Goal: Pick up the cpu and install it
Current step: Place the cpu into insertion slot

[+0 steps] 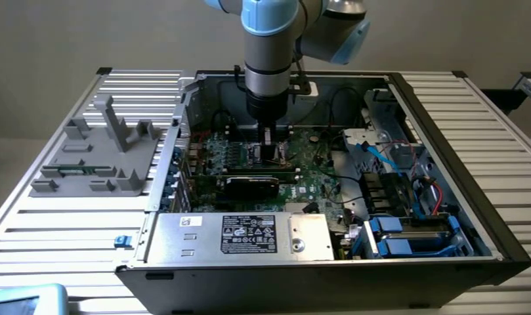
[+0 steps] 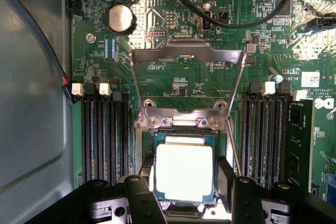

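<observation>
in the exterior view the arm reaches down into the open computer case (image 1: 440,125), which stands on a slatted table (image 1: 55,223), and the gripper (image 1: 270,149) hangs low over the far middle of the motherboard (image 1: 318,177). a grey fixture block (image 1: 99,157) sits on the table well apart from it, on the exterior view's left. in the wrist view the cpu (image 2: 184,171), silver top up, lies squarely over the socket (image 2: 184,131), whose metal load frame (image 2: 188,56) is swung open and clear of it, with memory slots (image 2: 102,135) on either side. the two black fingers (image 2: 227,174) stand partly apart, one against each of two opposite edges of the chip, so it appears to be clamped between them at its own width. the pick looks done and the step in hand is the install: placing the chip into the socket. whether it already rests fully in the socket or hovers just above cannot be told. as a judgement, any further lowering calls for keeping the chip level and square to the socket walls, with little downward force, since the socket contacts are likely delicate.
</observation>
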You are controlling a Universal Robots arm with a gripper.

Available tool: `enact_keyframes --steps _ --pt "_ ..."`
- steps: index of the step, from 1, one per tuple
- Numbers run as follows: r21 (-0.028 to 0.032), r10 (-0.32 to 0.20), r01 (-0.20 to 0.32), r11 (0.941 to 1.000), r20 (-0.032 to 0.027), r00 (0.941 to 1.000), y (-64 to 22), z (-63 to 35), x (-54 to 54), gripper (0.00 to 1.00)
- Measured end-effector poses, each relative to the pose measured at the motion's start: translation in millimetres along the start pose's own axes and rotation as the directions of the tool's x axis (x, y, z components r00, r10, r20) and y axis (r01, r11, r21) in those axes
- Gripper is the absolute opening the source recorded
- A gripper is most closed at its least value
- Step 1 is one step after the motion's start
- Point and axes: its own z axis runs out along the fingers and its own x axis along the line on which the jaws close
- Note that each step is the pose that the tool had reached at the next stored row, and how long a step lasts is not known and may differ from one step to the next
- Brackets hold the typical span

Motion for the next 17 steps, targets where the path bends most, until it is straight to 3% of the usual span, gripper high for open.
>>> enact_keyframes --steps 17 --pt "-0.0024 0.0 0.0 1.0 -0.0064 1.0 -0.2 -0.8 -1.2 0.55"
